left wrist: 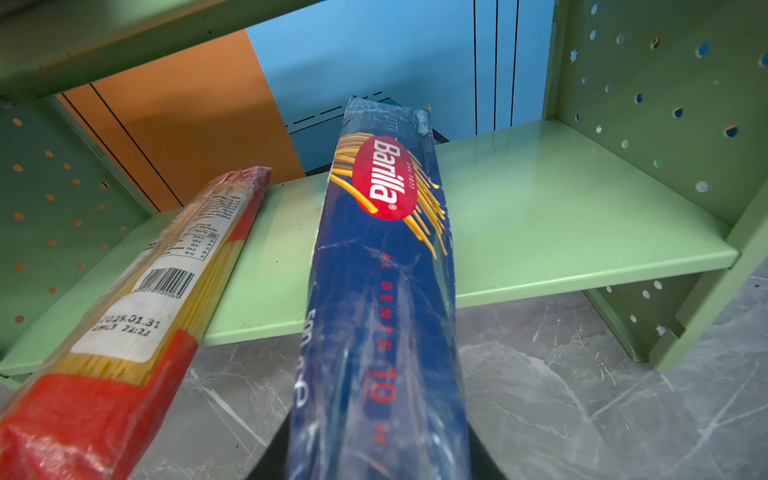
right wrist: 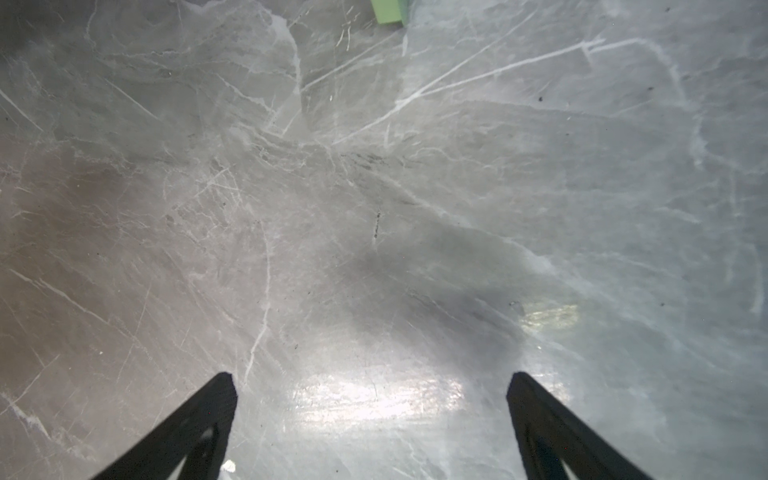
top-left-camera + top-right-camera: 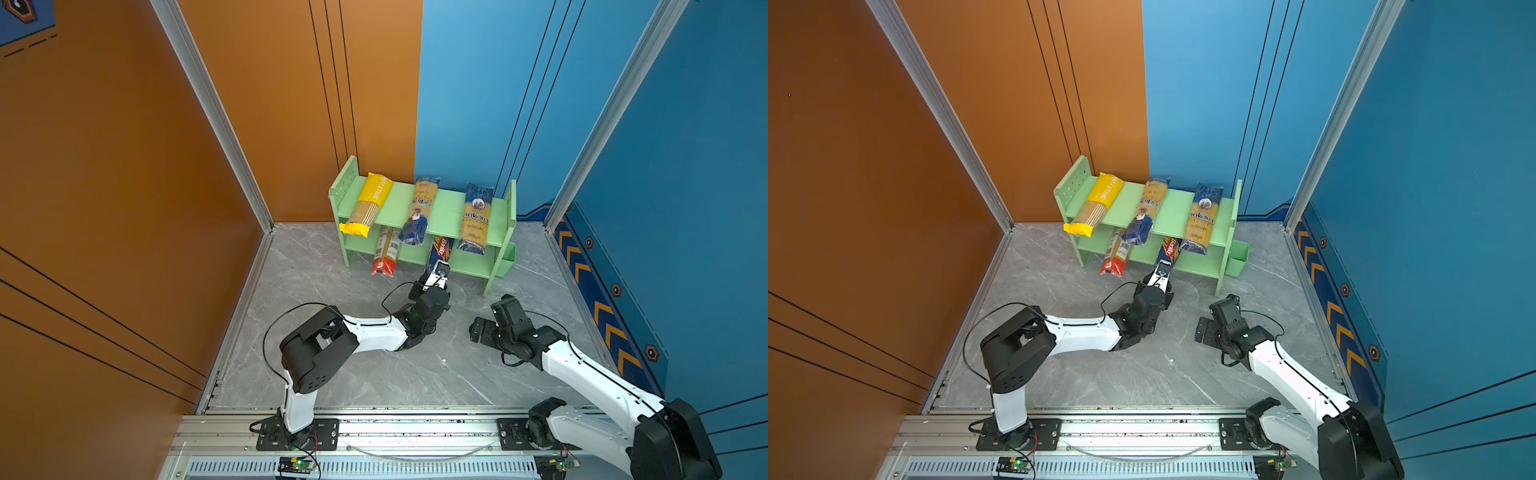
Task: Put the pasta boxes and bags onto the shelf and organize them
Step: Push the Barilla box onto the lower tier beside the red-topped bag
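My left gripper (image 3: 436, 274) (image 1: 378, 469) is shut on the near end of the dark blue Barilla pack (image 3: 441, 249) (image 1: 382, 270). The pack's far end rests on the lower tier (image 1: 561, 216) of the green shelf (image 3: 444, 212) (image 3: 1173, 210). Beside it a red-ended clear pack (image 3: 385, 257) (image 1: 137, 324) lies on the same tier and sticks out over the floor. The top tier holds a yellow pack (image 3: 368, 203) and two ankara packs (image 3: 422, 208) (image 3: 477, 218), all overhanging the front edge. My right gripper (image 3: 476, 330) (image 2: 372, 386) is open and empty above the floor.
A small green bin (image 3: 507, 259) (image 3: 1238, 257) hangs on the shelf's right side. A foot of the shelf (image 2: 388, 12) shows far ahead of the right gripper. Orange and blue walls close in the grey marble floor (image 3: 374, 374).
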`<move>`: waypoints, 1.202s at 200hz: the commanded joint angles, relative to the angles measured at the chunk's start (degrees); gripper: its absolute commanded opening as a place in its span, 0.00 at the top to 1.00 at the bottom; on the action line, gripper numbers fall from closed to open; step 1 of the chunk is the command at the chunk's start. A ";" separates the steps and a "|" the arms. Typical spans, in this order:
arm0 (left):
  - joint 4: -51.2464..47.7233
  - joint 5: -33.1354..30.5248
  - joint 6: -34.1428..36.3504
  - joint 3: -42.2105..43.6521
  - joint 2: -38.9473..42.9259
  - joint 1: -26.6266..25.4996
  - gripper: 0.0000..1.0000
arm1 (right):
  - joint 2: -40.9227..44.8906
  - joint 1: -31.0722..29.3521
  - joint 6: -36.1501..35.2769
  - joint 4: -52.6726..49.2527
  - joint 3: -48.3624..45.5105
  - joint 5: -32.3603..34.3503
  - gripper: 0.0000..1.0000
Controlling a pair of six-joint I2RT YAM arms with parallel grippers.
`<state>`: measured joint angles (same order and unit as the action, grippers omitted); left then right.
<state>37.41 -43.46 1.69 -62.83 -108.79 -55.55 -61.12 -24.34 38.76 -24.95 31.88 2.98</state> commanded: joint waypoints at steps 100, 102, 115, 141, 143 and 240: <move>12.32 -4.31 1.56 -7.87 -1.65 1.57 1.00 | 1.88 1.06 -1.29 -1.59 -1.12 -0.09 0.00; 12.27 -4.30 1.54 -7.89 -1.68 1.58 1.00 | 1.87 1.09 -1.26 -1.59 -1.12 -0.08 0.00; 12.30 -4.37 1.22 -7.90 -1.77 1.88 1.00 | 1.86 1.13 -1.26 -1.59 -1.25 -0.12 0.00; 12.35 -4.34 0.94 -8.01 -2.08 2.10 1.00 | 1.80 1.24 -1.32 -1.60 -1.29 -0.17 0.00; 12.39 -4.28 0.94 -8.08 -2.16 2.04 1.00 | 1.80 1.29 -1.32 -1.64 -1.29 -0.19 0.00; 12.25 -3.78 0.50 -9.86 -3.81 3.55 1.00 | 1.97 1.71 -1.67 -1.86 -1.20 -0.33 0.00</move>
<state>39.68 -45.01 2.59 -68.40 -113.38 -53.28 -60.07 -23.11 38.33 -25.02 31.27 2.98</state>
